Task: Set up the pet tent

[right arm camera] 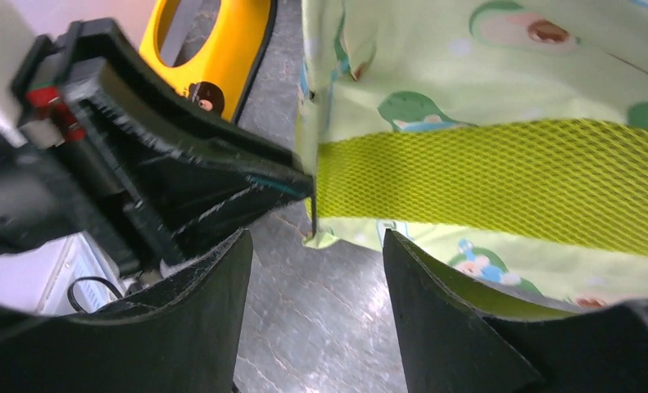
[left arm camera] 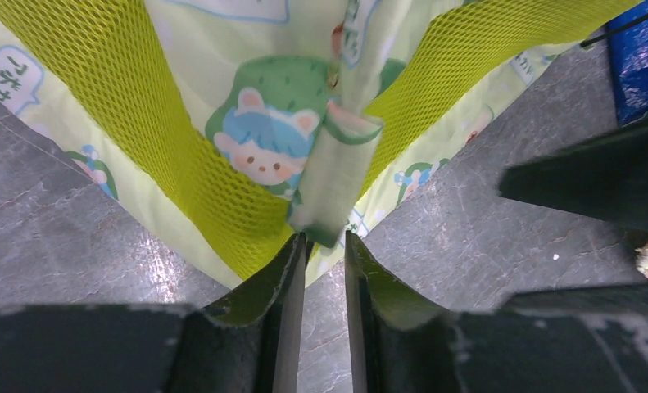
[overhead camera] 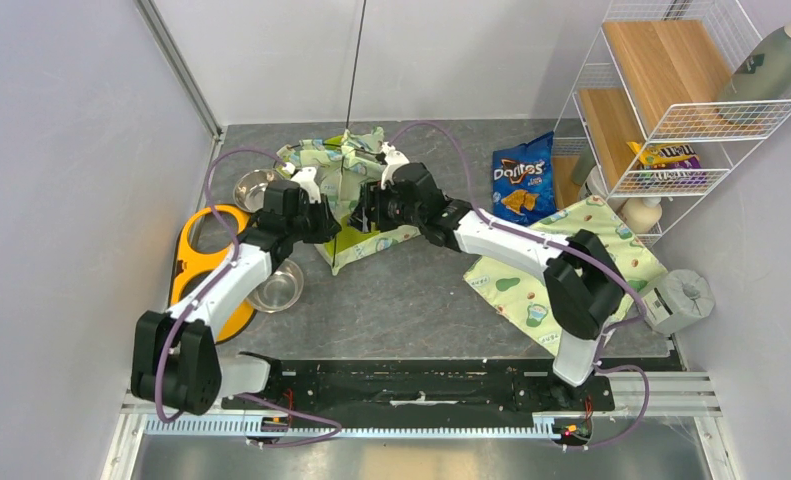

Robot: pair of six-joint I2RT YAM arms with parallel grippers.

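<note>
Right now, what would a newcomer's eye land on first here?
The crumpled cream-green avocado-print fabric pet tent sits mid-table, flanked by the left gripper and right gripper. A bright blue Doritos chip bag lies to its right, a yellow oval plastic tray at the left.

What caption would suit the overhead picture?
Left claw and right claw meet at a slumped avocado-print pet tent, its thin black pole sticking up.

Light: falling bright and even from overhead.
Shadows: lying soft on the table (overhead camera: 421,290).
Glare: shining off the table in pale patches.
Blur: softening the near fingers (right arm camera: 197,327).
</note>
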